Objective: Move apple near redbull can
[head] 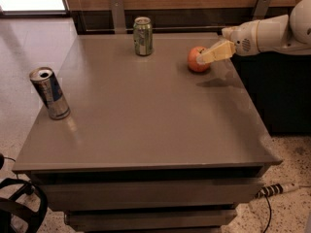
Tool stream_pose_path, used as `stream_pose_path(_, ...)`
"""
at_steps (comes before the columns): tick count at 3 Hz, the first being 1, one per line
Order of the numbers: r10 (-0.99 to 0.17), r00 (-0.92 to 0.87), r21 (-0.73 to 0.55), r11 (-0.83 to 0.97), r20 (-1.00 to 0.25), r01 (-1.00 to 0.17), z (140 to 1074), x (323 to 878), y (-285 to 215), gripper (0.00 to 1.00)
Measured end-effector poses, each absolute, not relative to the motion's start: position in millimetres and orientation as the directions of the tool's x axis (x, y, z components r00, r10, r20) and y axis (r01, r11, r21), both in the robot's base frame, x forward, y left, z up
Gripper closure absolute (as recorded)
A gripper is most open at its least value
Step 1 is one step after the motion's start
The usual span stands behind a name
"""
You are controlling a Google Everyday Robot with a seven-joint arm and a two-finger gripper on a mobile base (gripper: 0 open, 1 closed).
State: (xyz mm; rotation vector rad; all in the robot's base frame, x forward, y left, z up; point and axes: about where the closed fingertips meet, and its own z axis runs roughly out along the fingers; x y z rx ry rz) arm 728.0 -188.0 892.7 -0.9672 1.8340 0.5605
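A gray table (146,130) holds a red-orange apple (193,62) near its far right edge. The robot's gripper (208,56) reaches in from the right and overlaps the apple's right side; whether it is open or closed cannot be told. A centred, firm hold seems wise before the apple crosses to the blue-and-silver redbull can (50,93), well apart at the left. A green can (143,36) stands at the back. No lettering is readable.

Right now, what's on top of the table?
The redbull can, a green can and the apple. The gripper, at the apple's right, covers that side of it.
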Motion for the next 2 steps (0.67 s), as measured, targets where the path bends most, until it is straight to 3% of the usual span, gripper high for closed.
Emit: stream_pose_path(2,-0.347,-0.214,-0.016,0.555,-0.913,-0.832,861.1,750.9,-163.0,0.0)
